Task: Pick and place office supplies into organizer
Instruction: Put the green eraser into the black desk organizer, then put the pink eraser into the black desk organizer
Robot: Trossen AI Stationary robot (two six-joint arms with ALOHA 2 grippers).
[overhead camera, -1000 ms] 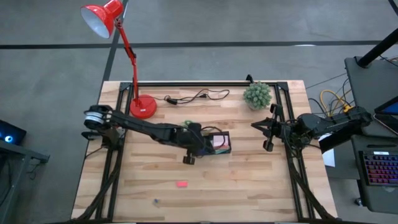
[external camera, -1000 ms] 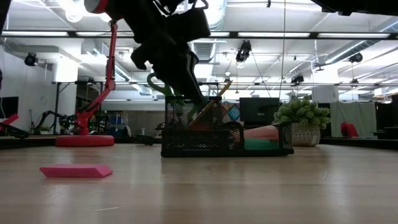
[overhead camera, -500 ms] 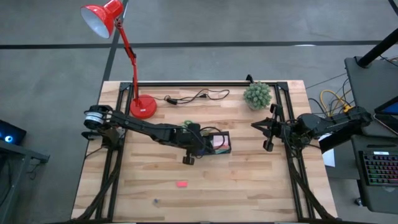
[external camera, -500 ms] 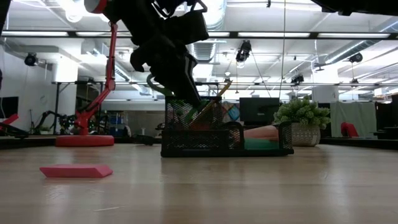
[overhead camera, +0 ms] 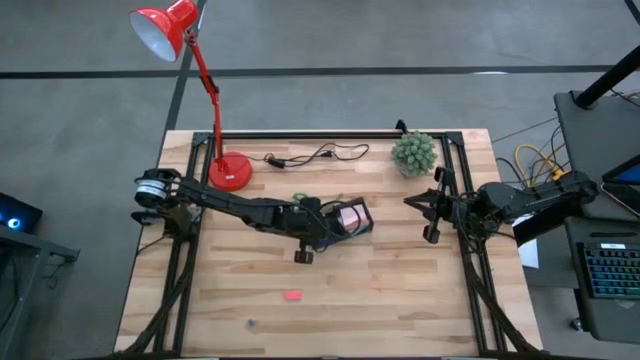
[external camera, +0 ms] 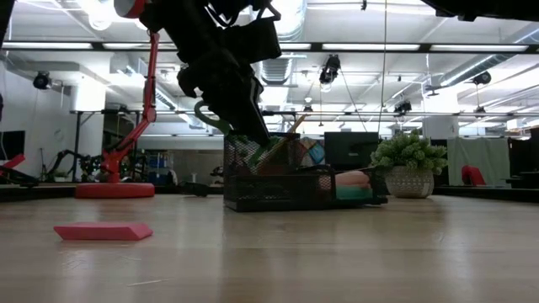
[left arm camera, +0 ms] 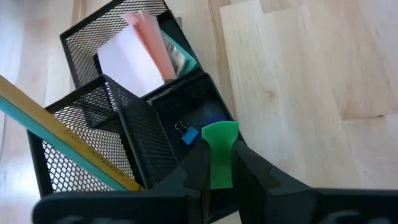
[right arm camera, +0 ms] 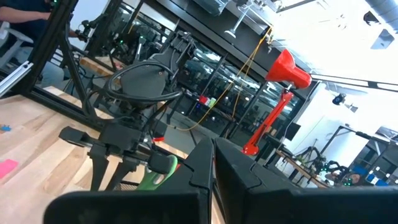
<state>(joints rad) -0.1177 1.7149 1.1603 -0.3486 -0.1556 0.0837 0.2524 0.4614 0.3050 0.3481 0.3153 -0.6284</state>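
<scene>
Organizer (overhead camera: pixel 352 220): black mesh tray near the middle of the desk, now skewed but still flat in the low view; a second ago it sat square.
Left gripper (overhead camera: pixel 322 232): at the organizer's left end, fingers (left arm camera: pixel 198 163) closed narrow on a green scissors handle (left arm camera: pixel 218 152) that stands in the tall compartment; compared with the earlier frame it has dragged the tray askew.
Scissors (external camera: pixel 221 124): green loop handles stick up beside the gripper above the tray's rim in the low view.
Yellow pencil (left arm camera: pixel 68 144): leaning across the tall mesh compartment, a teal pen (left arm camera: pixel 43 134) alongside it.
Sticky-note pad (left arm camera: pixel 140 53): pink and white, lying in the low compartment.
Small blue clip (left arm camera: pixel 188 134): on the compartment floor, just beside the green handle.
Pink piece (overhead camera: pixel 292 295): flat on the desk toward the front edge, unmoved.
Right gripper (overhead camera: pixel 432 215): waiting near the right edge, fingers apparently together, though the view is poor.
Red lamp (overhead camera: pixel 229 172): base at the back left of the desk.
Plant (overhead camera: pixel 414 153): back right corner.
</scene>
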